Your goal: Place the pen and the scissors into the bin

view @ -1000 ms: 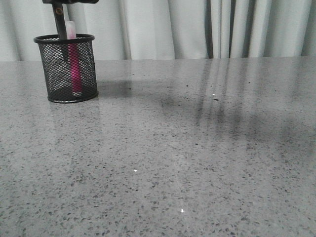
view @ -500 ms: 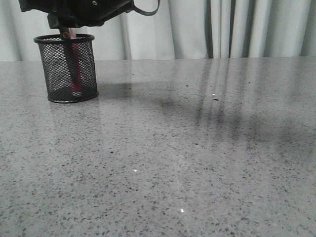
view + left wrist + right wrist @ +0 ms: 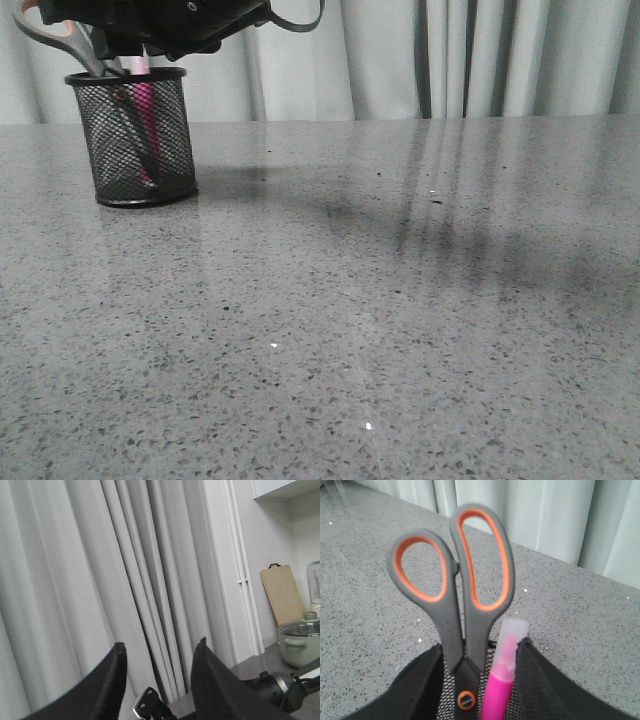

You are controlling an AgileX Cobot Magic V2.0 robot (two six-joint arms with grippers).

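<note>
The bin (image 3: 172, 140) stands at the table's far left. The scissors (image 3: 48, 30) stand in it, blades down, with the grey and orange handles leaning out to the left. The pink pen (image 3: 144, 102) stands in it too. My right gripper (image 3: 128, 52) hangs just over the bin's rim. In the right wrist view its open fingers straddle the scissors (image 3: 451, 625) and the pen (image 3: 497, 695), with the bin's mesh (image 3: 449, 692) below. The right finger sits against the pen's cap. My left gripper (image 3: 161, 643) is open and empty, pointing at the curtains.
The grey speckled table (image 3: 380, 300) runs from the bin to the right and front. Pale curtains (image 3: 480, 60) hang behind it. The left wrist view shows a pot (image 3: 300, 640), a wooden board (image 3: 282, 595) and part of a black arm (image 3: 280, 685).
The scissors were held upright over the bin. The right gripper came down with them and they now lean left inside the bin, handles free. The bin shifted slightly left.
</note>
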